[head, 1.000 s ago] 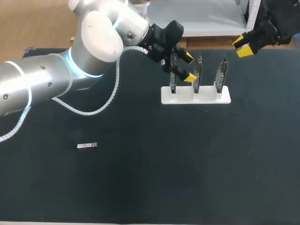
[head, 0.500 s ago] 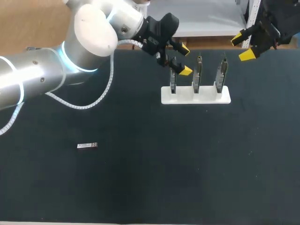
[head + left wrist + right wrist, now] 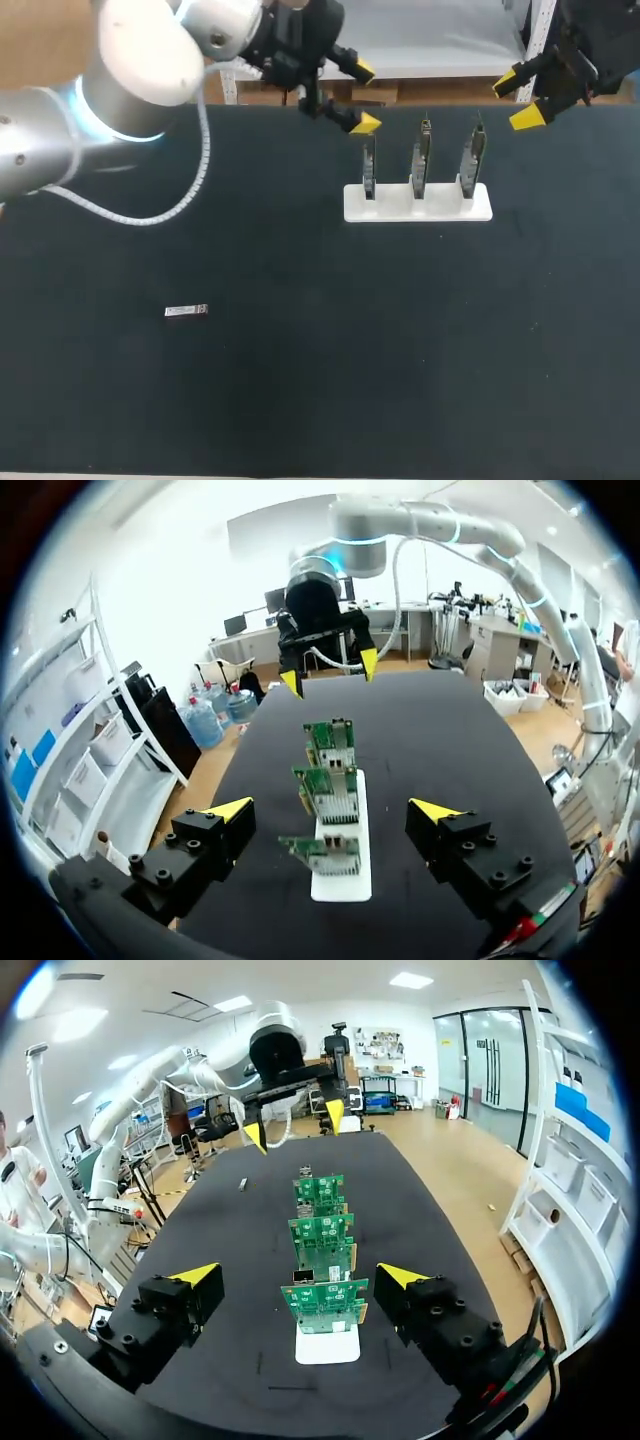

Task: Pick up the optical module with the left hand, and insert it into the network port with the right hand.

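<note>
Far apart: optical module (image 3: 186,311); card rack (image 3: 418,204)

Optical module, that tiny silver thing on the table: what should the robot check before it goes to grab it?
1. Optical module lies flat on the table, with nothing on or against it: ok.
2. Left gripper is open and empty: ok.
3. Left gripper is above the module: not ok. It hangs by the white stand, well away from the module.
4. Right gripper is open, empty and apart from the boards: ok.
5. Three circuit boards stand upright in the stand: ok.
6. Which way the module's plug end faces: cannot tell, too small.
</note>
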`<state>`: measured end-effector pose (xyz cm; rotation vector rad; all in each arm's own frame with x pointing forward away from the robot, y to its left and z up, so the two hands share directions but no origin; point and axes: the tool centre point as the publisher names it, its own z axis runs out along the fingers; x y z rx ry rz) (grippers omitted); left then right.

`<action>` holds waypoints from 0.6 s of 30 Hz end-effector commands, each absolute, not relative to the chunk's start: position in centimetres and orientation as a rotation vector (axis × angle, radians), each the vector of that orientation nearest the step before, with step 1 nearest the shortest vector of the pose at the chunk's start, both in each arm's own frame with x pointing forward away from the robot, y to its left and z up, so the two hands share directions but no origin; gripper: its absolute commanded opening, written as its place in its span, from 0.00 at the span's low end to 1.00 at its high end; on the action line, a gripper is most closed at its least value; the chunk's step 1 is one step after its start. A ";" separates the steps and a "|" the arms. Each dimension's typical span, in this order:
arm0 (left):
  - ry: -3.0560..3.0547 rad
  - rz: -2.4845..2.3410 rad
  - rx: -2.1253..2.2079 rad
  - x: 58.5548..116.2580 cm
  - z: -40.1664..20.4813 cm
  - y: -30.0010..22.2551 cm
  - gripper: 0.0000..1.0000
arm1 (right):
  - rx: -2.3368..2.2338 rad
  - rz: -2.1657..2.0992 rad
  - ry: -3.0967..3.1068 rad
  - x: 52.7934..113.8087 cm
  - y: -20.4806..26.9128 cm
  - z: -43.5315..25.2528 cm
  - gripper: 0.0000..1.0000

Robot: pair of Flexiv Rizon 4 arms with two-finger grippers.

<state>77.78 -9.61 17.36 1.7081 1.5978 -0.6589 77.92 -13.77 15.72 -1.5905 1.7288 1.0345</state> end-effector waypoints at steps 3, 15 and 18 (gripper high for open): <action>1.679 -0.406 1.736 73.6 19.2 -3.5 1.00 | -1.591 1.033 1.729 77.9 -13.7 15.7 1.00; 1.909 -0.145 1.858 68.6 16.7 5.8 1.00 | -1.591 1.033 1.729 77.9 -13.7 15.7 1.00; 1.974 -0.100 1.868 67.1 15.7 8.5 1.00 | -1.591 1.033 1.729 77.9 -13.7 15.7 1.00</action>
